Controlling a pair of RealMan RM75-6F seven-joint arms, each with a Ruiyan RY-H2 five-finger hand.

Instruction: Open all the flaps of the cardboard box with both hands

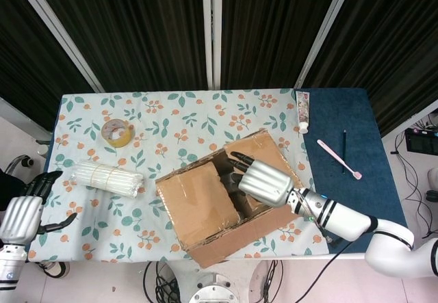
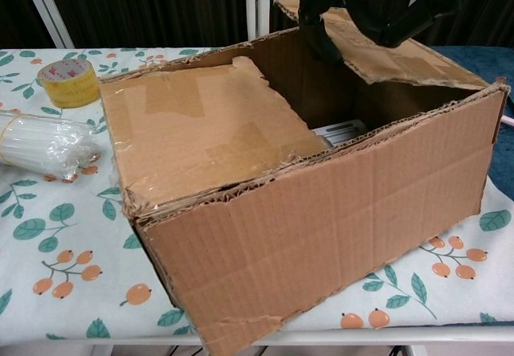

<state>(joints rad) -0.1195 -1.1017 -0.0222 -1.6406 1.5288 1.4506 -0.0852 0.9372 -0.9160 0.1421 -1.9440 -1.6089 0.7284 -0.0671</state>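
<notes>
- The cardboard box (image 1: 222,204) sits at the lower middle of the head view, turned at an angle, its near corner at the front edge of the table (image 1: 178,122).
- The right hand (image 1: 263,180) is over the box's right half, dark fingers (image 1: 239,161) reaching toward the upper left of the frame. They are at the inner edge of the right flap (image 1: 263,154).
- In the chest view the right flap (image 2: 377,55) is raised and tilted up toward the top of the frame. The dark fingers (image 2: 321,18) curl around its edge from above, so this hand is gripping the flap.
- The left flap (image 1: 198,204) lies roughly flat across the left half of the box, glossy tape on its surface. In the chest view it (image 2: 205,135) slopes slightly down into the opening.
- Between the two flaps the box is open and dark. A pale object (image 2: 341,131) shows inside near the front wall; what it is cannot be told.
- The left hand (image 1: 24,214) is at the lower left edge of the head view, off the table and well apart from the box. Its fingers are spread and hold nothing.
- A roll of yellow tape (image 1: 117,133) lies at the upper left of the floral cloth. A bundle of white sticks (image 1: 108,178) lies in front of it, left of the box.
- On the blue mat (image 1: 349,159) at the right lie a pink toothbrush (image 1: 338,159) and a dark pen (image 1: 343,151). A tube (image 1: 302,111) lies at the mat's left edge.
</notes>
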